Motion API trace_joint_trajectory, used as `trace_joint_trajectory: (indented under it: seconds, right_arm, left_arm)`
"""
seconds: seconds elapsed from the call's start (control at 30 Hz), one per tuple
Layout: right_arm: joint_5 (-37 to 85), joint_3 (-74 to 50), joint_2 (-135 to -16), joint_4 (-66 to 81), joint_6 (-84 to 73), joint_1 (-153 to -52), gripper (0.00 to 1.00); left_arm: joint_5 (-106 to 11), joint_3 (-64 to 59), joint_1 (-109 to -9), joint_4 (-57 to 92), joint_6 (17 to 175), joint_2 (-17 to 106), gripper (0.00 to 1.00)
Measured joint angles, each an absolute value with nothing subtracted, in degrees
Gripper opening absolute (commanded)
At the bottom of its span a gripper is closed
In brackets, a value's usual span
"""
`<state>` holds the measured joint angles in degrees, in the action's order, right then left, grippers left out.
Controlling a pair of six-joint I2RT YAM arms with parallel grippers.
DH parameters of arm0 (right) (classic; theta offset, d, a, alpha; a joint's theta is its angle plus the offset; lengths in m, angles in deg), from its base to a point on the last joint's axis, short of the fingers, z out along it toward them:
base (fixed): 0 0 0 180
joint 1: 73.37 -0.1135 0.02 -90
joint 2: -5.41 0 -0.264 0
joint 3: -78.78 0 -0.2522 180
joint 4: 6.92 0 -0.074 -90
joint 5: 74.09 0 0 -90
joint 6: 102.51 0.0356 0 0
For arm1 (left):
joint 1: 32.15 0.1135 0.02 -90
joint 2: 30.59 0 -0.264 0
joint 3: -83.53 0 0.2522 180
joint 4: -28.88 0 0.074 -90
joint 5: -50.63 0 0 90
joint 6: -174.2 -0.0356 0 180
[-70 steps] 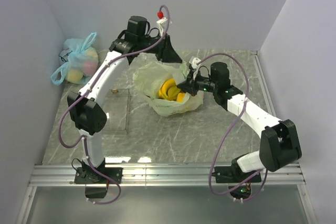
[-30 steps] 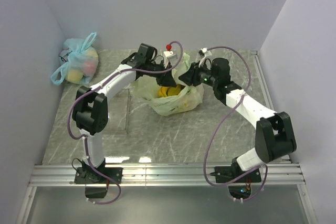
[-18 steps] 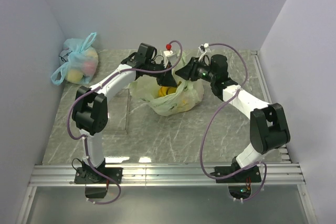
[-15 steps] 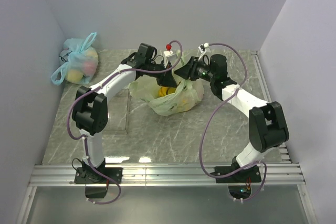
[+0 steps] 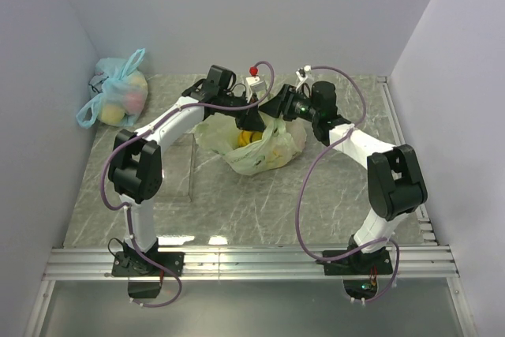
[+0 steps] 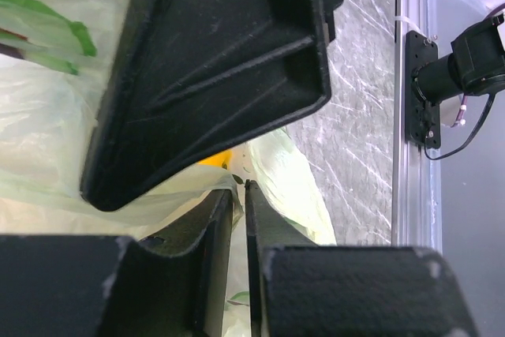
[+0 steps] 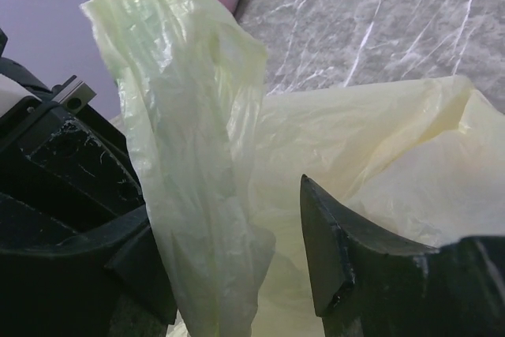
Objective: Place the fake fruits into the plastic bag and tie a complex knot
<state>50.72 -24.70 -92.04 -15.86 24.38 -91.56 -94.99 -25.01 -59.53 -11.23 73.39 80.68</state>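
Note:
The pale green plastic bag (image 5: 264, 151) sits mid-table with its mouth gathered up between both grippers. Yellow fake fruits (image 5: 251, 136) show inside it; in the left wrist view only a yellow sliver (image 6: 215, 160) peeks past the film. My left gripper (image 5: 250, 110) hangs over the bag's mouth, its jaws (image 6: 239, 192) shut on a thin fold of the bag (image 6: 47, 116). My right gripper (image 5: 276, 108) is close beside it, open (image 7: 229, 266). A handle loop (image 7: 181, 100) stands upright between its fingers, lying against the left finger (image 7: 134, 258) and apart from the right one.
A light blue knotted bag (image 5: 118, 96) with pale fruits lies in the back left corner. A clear rectangular tray (image 5: 177, 167) lies left of the green bag. An aluminium rail (image 5: 390, 116) runs along the table's front edge, and walls close three sides.
The right gripper has moved a little toward the back, and its jaws have spread apart around the handle loop. The left arm has moved down.

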Motion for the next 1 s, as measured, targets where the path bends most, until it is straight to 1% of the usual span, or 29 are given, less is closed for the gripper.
trace_joint_trajectory:
  seconds: [0.23,0.37,0.57,0.63,0.67,0.7,0.73,0.77,0.8,0.83,0.9,0.97,1.0]
  right_arm:
    - [48.9,-22.0,-92.0,-12.3,22.3,-91.9,0.62]
    - [50.5,-21.8,-92.1,-13.0,23.3,-92.0,0.63]
    - [51.8,-21.8,-92.1,-12.6,23.5,-92.3,0.62]
    - [51.3,-21.4,-92.4,-11.7,22.5,-92.7,0.55]
    - [51.2,-21.0,-92.7,-11.4,22.1,-92.9,0.37]
    - [51.3,-20.8,-93.1,-11.2,21.8,-93.0,0.27]
    - [51.5,-20.4,-93.6,-11.1,21.7,-93.1,0.19]
    - [51.8,-20.2,-94.2,-11.1,21.5,-93.1,0.12]
    - [52.0,-20.3,-94.5,-11.1,21.4,-93.2,0.02]
    - [52.2,-20.4,-94.6,-11.0,21.3,-93.2,0.0]
    - [52.2,-20.8,-94.4,-11.2,21.0,-93.3,0.0]
    - [52.3,-21.2,-93.9,-11.5,20.5,-93.3,0.0]
    - [52.3,-21.5,-93.4,-11.6,20.2,-93.3,0.0]
  left_arm:
    - [-95.0,-25.0,-59.5,-10.9,73.4,80.7,0.2]
    - [-95.0,-25.0,-59.5,-10.5,73.6,80.7,0.22]
    - [-95.1,-25.0,-59.5,-9.1,74.4,80.7,0.23]
    - [-95.1,-25.0,-59.5,-8.5,74.7,80.6,0.23]
    - [-95.1,-25.0,-59.5,-8.2,74.9,80.6,0.23]
    - [-95.2,-25.0,-59.5,-7.9,74.9,80.6,0.28]
    - [-95.2,-25.0,-59.5,-7.8,74.9,80.6,0.31]
    - [-95.1,-25.1,-59.5,-8.1,74.8,80.6,0.36]
    - [-95.1,-25.3,-59.5,-8.4,74.8,80.6,0.4]
    - [-95.1,-25.4,-59.2,-8.7,75.2,80.6,0.46]
    - [-95.1,-25.8,-58.5,-8.8,77.2,80.3,0.54]
    - [-95.0,-25.8,-56.8,-8.7,80.3,79.2,0.58]
    - [-94.9,-25.8,-55.4,-8.5,82.2,78.2,0.64]
